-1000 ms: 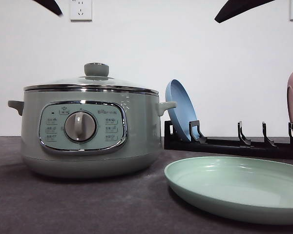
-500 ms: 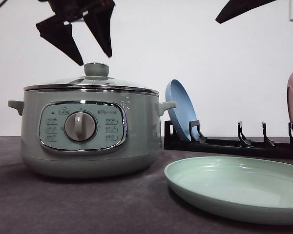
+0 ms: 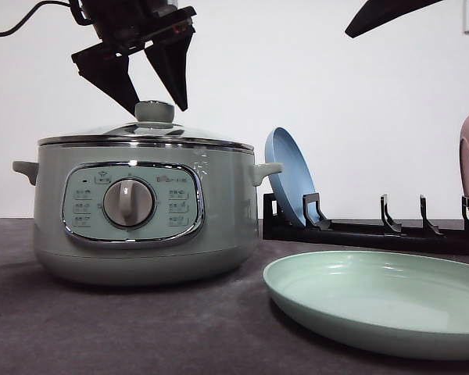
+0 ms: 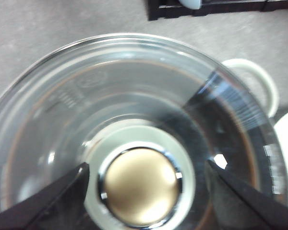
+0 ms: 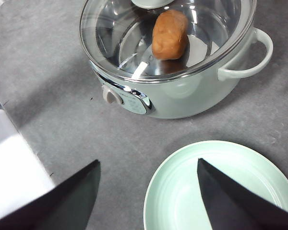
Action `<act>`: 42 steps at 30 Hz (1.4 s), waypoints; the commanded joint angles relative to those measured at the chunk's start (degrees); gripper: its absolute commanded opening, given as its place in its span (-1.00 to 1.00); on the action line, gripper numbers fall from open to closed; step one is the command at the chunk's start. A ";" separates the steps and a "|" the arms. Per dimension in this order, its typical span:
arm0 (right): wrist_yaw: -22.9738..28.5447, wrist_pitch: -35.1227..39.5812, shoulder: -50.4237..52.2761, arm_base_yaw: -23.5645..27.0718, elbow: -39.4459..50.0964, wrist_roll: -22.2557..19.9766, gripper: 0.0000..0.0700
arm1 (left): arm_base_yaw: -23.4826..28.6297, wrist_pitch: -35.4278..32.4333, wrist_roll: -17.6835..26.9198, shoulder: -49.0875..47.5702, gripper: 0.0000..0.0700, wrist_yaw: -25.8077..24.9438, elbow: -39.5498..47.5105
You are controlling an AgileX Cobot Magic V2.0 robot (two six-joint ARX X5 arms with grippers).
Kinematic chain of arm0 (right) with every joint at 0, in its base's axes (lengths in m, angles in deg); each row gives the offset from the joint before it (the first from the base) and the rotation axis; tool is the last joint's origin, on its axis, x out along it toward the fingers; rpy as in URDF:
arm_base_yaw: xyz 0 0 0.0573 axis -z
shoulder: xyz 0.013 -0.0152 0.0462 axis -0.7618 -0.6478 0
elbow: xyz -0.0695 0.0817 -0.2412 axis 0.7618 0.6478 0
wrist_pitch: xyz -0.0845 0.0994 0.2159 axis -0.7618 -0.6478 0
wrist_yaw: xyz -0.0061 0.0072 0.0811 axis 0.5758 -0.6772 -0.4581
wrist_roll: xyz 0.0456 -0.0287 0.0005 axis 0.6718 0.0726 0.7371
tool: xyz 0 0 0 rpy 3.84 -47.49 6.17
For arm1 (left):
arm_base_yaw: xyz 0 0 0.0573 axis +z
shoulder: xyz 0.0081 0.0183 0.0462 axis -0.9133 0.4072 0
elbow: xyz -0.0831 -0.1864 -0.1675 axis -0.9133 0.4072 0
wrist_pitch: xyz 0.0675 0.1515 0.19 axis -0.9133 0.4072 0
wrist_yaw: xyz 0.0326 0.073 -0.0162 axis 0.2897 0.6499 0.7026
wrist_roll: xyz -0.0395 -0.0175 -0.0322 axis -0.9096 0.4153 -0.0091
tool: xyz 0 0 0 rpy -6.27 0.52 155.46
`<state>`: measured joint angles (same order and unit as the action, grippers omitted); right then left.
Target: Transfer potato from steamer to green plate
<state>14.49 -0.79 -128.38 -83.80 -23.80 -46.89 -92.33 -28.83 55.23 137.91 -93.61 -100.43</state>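
White wall backs a dark grey table (image 3: 125, 328) where the steamer (image 3: 144, 211) stands, its glass lid (image 5: 168, 38) on. Through that lid the potato (image 5: 170, 34) lies inside the pot. Left gripper (image 3: 155, 101) hangs over the lid knob (image 4: 140, 186), jaws apart, one finger either side of it. Right gripper (image 5: 149, 191) hovers high, jaws wide apart, above the green plate (image 3: 379, 301) beside the steamer.

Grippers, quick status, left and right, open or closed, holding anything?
Left tool: open, fingers either side of the lid knob, holding nothing.
Right tool: open, empty, above the green plate.
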 commanded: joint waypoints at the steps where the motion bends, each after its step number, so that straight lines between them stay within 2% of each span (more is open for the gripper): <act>1: 0.04 0.34 -0.53 -0.50 -0.85 -0.87 0.14 | -0.49 -0.12 0.68 1.33 0.31 0.55 -1.57; 9: 0.04 0.33 -0.53 -0.50 -0.85 -0.87 0.14 | -0.74 -0.06 0.68 1.95 0.30 0.60 -1.57; 11: 0.04 0.33 -0.53 -0.50 -0.85 -0.87 0.14 | -0.71 0.04 0.66 1.95 0.26 1.04 -1.57; 14: 0.04 0.33 -0.53 -0.50 -0.85 -0.87 0.14 | -0.71 0.31 0.68 1.95 0.09 1.90 -1.60; 18: 0.07 0.35 -0.53 -0.50 -0.85 -0.87 0.14 | -0.71 0.69 0.64 1.95 0.06 1.90 -1.57; 25: 0.07 0.35 -0.53 -0.50 -0.85 -0.87 0.14 | -0.71 0.68 0.33 1.95 -0.36 1.90 -1.57; 29: 0.07 0.37 -0.53 -0.50 -0.85 -0.87 0.14 | -0.71 1.18 0.22 1.95 -0.85 1.88 -1.57; 31: 0.09 0.43 -0.53 -0.50 -0.85 -0.87 0.14 | -0.71 1.44 0.22 1.95 -1.00 1.90 -1.57; 42: 0.44 0.50 -0.53 -0.48 -0.85 -0.85 0.14 | -0.38 0.54 0.23 -0.31 -0.99 1.90 -1.89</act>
<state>14.71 -0.75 -128.36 -83.80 -23.80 -46.90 -92.71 -27.58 56.24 138.49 -91.76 -100.72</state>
